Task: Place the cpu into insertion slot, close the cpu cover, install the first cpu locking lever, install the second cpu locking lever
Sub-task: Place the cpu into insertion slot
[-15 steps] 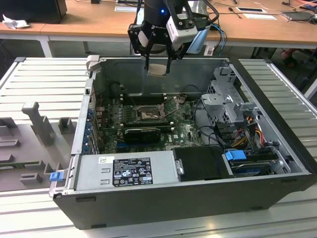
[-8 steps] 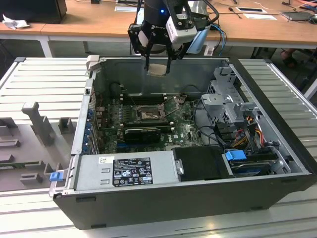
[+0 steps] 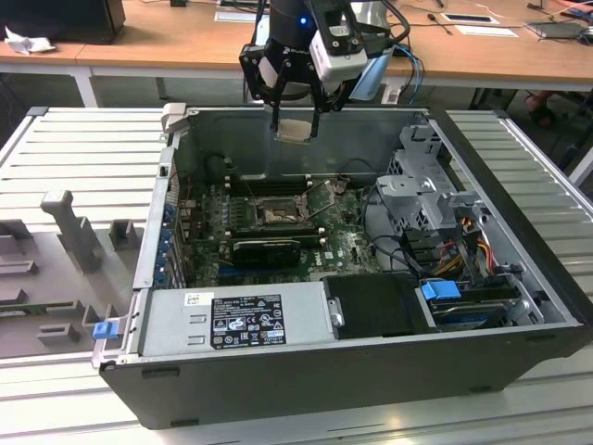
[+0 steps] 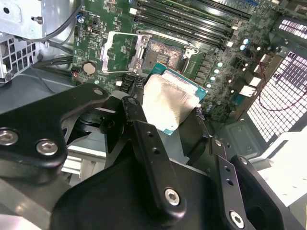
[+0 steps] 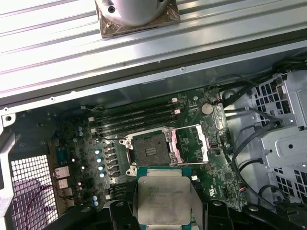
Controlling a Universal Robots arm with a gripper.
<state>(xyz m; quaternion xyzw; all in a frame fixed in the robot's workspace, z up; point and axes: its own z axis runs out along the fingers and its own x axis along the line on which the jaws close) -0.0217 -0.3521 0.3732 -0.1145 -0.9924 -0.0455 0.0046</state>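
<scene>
Arm's up over the open PC case, which lies on its side on a ribbed metal table, w/ a wooden desk behind it. The gripper hangs above the motherboard, its two black fingers clamped on opposite edges of the cpu. The chip sits flat btwn them, high in the air and well clear of the board.

In both wrist views the grip is plain: the cpu has its pale metal top facing the cameras and a green rim round it, w/ the gripper pinching it from both sides.

Down inside, the green motherboard carries the insertion slot, a dark frame w/ the contact field showing in the middle. The cpu cover is flipped open, lying just beside the slot on the side toward the drive cage. The window in it shows board through it. Long black memory slots run along the slot's other flank, approx parallel to the case's far wall. A silver power supply fills the near part of the case in the exterior view.
</scene>
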